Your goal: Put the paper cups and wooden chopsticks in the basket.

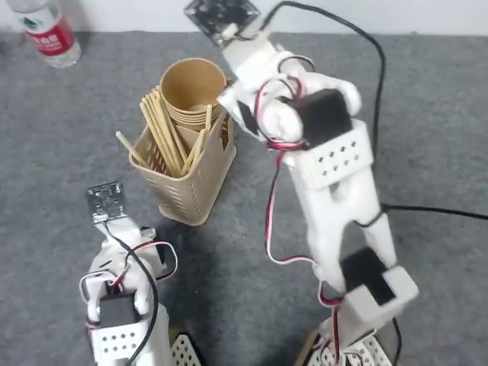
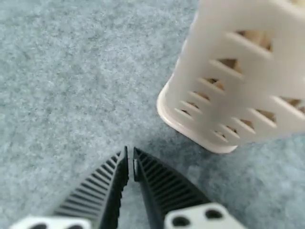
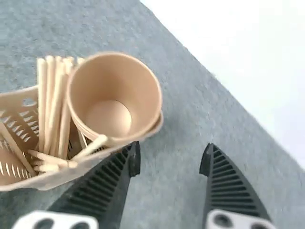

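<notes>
Left gripper shut tight, right gripper partly open — basket between them.
Over the gray mat, the left gripper hangs low just beside the basket. Inside it, wooden chopsticks lean at the left and stacked paper cups sit behind them — the right gripper hovers by the cups, holding nothing.

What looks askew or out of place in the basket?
Only one thing: a single chopstick slants out over the rim of the basket, away from the other chopsticks. The paper cups sit nested inside.
</notes>
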`<action>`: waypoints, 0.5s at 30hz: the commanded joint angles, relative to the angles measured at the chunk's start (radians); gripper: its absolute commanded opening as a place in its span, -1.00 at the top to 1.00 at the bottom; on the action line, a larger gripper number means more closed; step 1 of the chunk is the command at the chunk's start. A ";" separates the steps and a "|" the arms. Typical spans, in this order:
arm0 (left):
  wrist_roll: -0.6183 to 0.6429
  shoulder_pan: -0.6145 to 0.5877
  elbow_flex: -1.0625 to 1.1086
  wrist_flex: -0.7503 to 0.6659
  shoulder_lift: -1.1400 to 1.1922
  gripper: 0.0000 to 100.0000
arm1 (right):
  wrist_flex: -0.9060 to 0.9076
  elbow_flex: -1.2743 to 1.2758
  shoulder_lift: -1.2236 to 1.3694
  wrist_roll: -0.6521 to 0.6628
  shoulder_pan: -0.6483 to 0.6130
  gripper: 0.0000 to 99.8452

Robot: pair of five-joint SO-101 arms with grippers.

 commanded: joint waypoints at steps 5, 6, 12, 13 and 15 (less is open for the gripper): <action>-0.011 0.014 -0.004 -0.028 -0.020 0.97 | -0.189 -0.080 0.163 0.048 -0.022 0.55; -0.011 0.014 -0.004 -0.029 -0.020 0.97 | -0.211 -0.080 0.188 0.048 -0.022 0.55; -0.011 0.014 -0.004 -0.029 -0.020 0.97 | -0.298 -0.080 0.343 0.048 -0.005 0.55; -0.011 0.014 -0.004 -0.029 -0.020 0.97 | -0.306 -0.080 0.367 0.048 0.004 0.55; -0.011 0.014 -0.004 -0.029 -0.020 0.97 | -0.312 -0.080 0.404 0.046 0.021 0.55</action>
